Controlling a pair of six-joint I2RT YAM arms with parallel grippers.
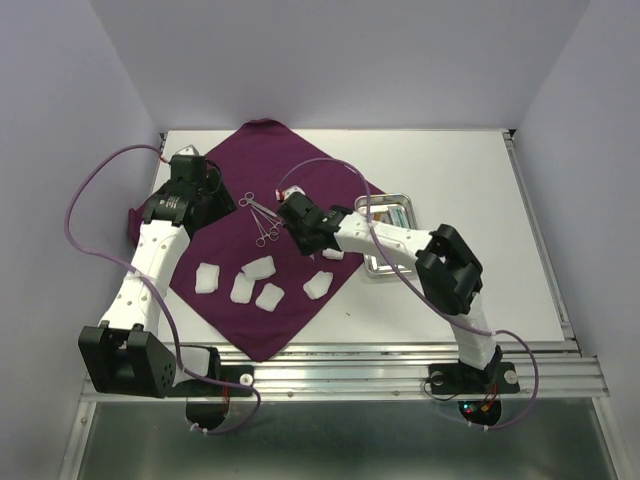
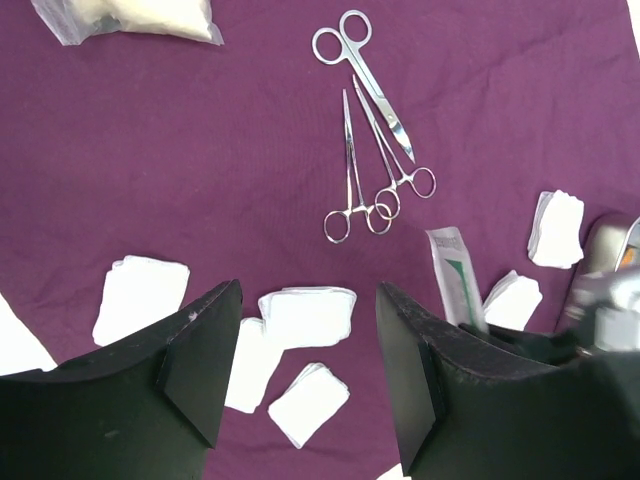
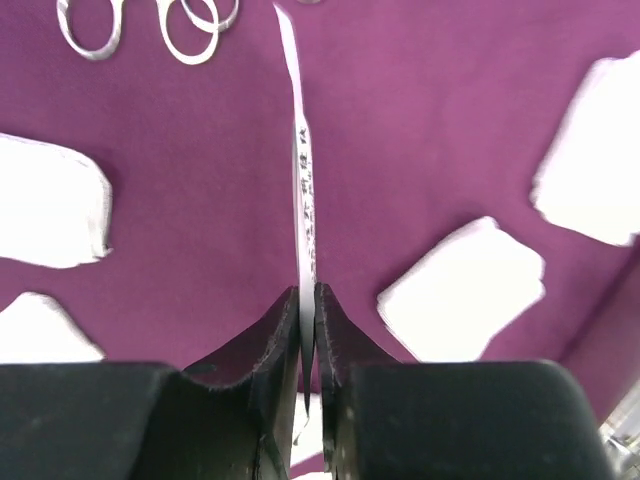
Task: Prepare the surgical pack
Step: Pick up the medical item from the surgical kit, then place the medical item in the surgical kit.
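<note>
The dark purple cloth (image 1: 270, 300) lies spread on the table, with several white gauze pads (image 1: 258, 268) along its near side. Scissors and two forceps (image 1: 262, 215) rest at its middle. The steel tray (image 1: 392, 228) sits off the cloth's right corner. My right gripper (image 1: 300, 235) is over the cloth, shut on a thin flat sealed packet (image 3: 303, 170) that shows edge-on between its fingertips (image 3: 308, 300). The same packet (image 2: 452, 272) shows a green mark in the left wrist view. My left gripper (image 2: 305, 385) hangs open above gauze pads (image 2: 308, 315), holding nothing.
A clear plastic bag with white contents (image 2: 130, 18) lies on the far part of the cloth. The scissors (image 2: 365, 75) and forceps (image 2: 355, 180) lie side by side ahead of the left gripper. White tabletop (image 1: 470, 180) stretches to the right of the tray.
</note>
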